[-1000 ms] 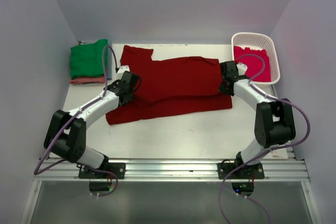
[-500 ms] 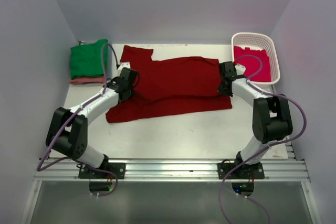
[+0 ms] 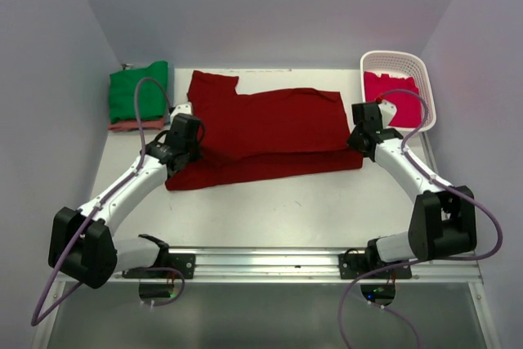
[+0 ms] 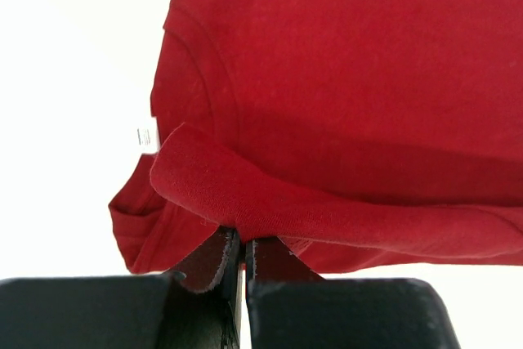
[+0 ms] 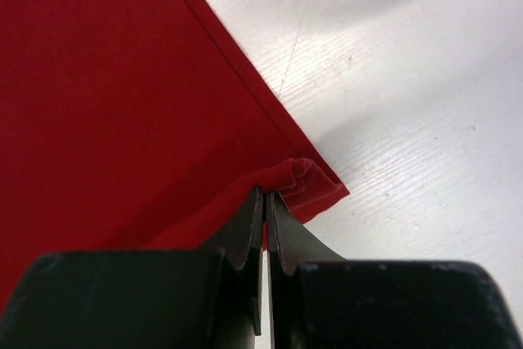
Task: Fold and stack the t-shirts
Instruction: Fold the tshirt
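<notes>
Dark red t-shirt (image 3: 265, 124) lay across the far half of the table (image 3: 270, 210), collar toward 9 o'clock, hem toward 3 o'clock. One lengthwise fold appeared to be in: an upper layer over a lower one, whose strip showed along the 6 o'clock side. I judged this shirt mid-fold, with the remaining folds and the stacking left to do. Done, as far as visible: a folded green t-shirt (image 3: 137, 91) on top of a salmon-pink t-shirt (image 3: 135, 126) at the 10 o'clock corner. Not begun: a crimson-pink t-shirt (image 3: 380, 83) bunched in the white basket (image 3: 394, 55) at 2 o'clock. I saw a bluish-grey cloth at the green t-shirt's right edge. My left gripper (image 4: 240, 244) was clamped tight on a rolled pinch of the dark red cloth beside the collar, at the shirt's 9 o'clock end. My right gripper (image 5: 265, 206) was likewise closed on the puckered hem corner at 4 o'clock. Surface: matte white, faintly scratched near the hem in the right wrist view. Room: plain pale walls (image 3: 270, 6) on three sides.
</notes>
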### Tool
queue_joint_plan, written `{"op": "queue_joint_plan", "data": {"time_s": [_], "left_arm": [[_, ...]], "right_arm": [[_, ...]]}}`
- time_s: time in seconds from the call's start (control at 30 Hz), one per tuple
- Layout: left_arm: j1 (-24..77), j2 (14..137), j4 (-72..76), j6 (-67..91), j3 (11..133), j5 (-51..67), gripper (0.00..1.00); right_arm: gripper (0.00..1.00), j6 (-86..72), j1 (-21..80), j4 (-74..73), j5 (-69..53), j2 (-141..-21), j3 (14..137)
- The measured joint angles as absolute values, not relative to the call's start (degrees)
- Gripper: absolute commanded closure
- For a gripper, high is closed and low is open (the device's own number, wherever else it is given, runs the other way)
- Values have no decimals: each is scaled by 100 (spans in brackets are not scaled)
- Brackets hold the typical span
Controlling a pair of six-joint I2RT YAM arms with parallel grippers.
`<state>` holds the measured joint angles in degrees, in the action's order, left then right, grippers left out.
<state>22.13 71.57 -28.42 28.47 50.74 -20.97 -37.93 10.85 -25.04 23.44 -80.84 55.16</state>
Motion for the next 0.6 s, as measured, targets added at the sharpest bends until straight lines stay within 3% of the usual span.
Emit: {"op": "queue_joint_plan", "data": {"time_s": [0.6], "left_arm": [[2213,7116,-2989,2897,4777,-1717,100]], "right_arm": [[100,-3868,1085,-2639,2296,-7887,4921]]}}
